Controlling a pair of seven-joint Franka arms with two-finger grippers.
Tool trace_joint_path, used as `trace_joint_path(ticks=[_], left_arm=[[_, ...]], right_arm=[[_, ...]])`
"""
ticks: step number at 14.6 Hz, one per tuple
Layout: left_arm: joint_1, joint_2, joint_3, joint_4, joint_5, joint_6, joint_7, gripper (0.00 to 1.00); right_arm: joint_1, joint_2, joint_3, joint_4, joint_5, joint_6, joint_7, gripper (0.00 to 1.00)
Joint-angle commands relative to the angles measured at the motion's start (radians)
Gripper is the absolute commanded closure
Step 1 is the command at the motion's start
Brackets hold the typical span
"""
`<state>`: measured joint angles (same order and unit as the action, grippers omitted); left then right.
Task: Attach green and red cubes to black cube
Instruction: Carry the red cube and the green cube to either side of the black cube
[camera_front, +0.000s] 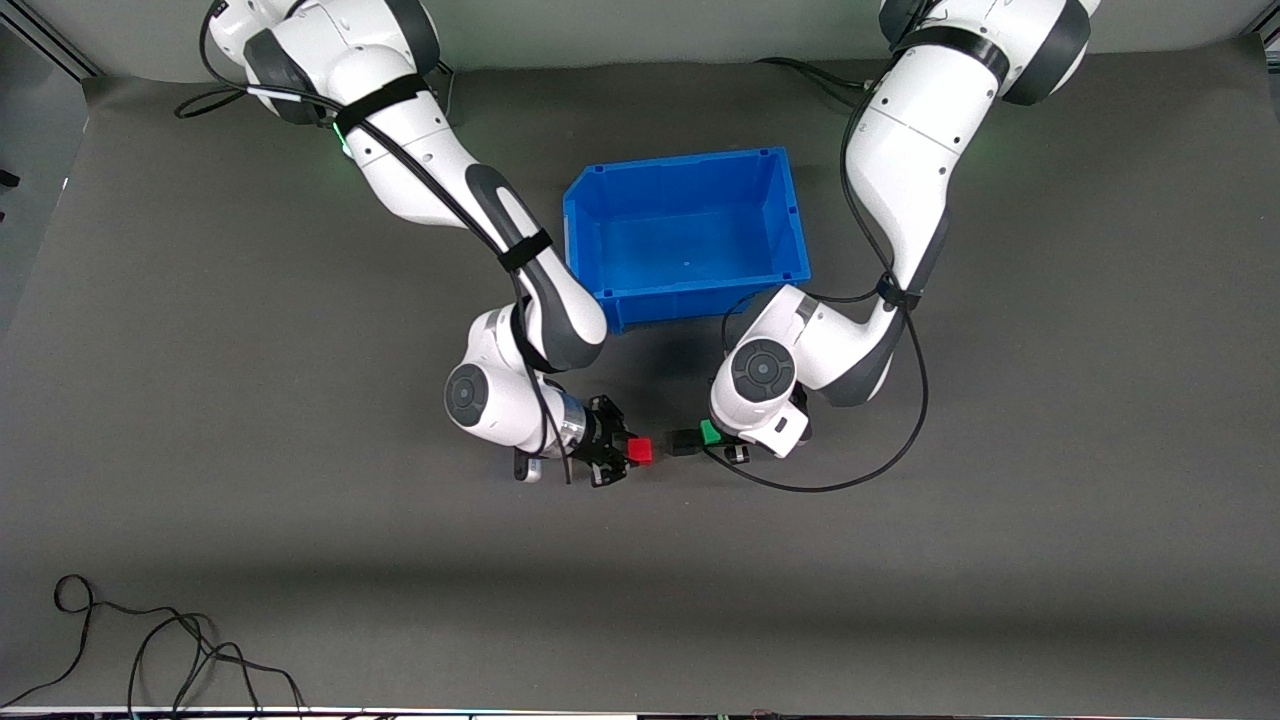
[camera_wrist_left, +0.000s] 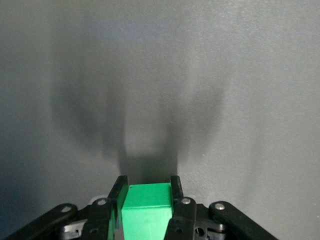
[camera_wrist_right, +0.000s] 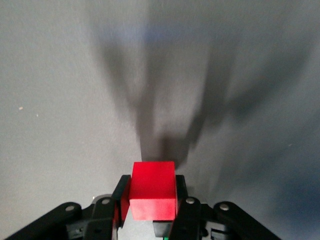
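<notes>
My left gripper (camera_front: 712, 436) is shut on the green cube (camera_front: 709, 432), low over the grey mat between the blue bin and the front camera. In the left wrist view the green cube (camera_wrist_left: 147, 210) fills the gap between the black fingers (camera_wrist_left: 119, 192). The black cube (camera_front: 685, 442) sits against the green cube's side, toward the right arm. My right gripper (camera_front: 634, 452) is shut on the red cube (camera_front: 640, 451), a small gap away from the black cube. In the right wrist view the red cube (camera_wrist_right: 152, 189) is clamped between the fingers (camera_wrist_right: 181, 192).
The blue bin (camera_front: 600, 190) stands open beside both forearms, farther from the front camera than the cubes. A loose black cable (camera_front: 150, 650) lies on the mat near the front edge, toward the right arm's end.
</notes>
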<state>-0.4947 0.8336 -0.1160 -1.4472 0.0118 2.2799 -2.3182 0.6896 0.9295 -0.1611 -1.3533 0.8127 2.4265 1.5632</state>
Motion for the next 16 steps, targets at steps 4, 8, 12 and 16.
trace_joint_path(ticks=[4, 8, 12, 16], left_arm=[[-0.027, 0.038, 0.015, 0.041, 0.005, 0.03, -0.024, 0.8], [-0.028, 0.042, 0.015, 0.041, 0.011, 0.03, -0.012, 0.54], [-0.019, 0.024, 0.015, 0.073, 0.031, 0.01, -0.007, 0.0], [0.011, -0.033, 0.021, 0.097, 0.037, -0.06, 0.101, 0.0]], right_arm=[[0.05, 0.049, -0.012, 0.071, 0.013, 0.042, 0.063, 0.61], [0.06, 0.055, -0.012, 0.071, 0.008, 0.043, 0.063, 0.59], [0.061, 0.051, -0.012, 0.069, 0.006, 0.042, 0.058, 0.0], [0.044, -0.012, -0.028, 0.062, 0.0, 0.007, 0.049, 0.0]])
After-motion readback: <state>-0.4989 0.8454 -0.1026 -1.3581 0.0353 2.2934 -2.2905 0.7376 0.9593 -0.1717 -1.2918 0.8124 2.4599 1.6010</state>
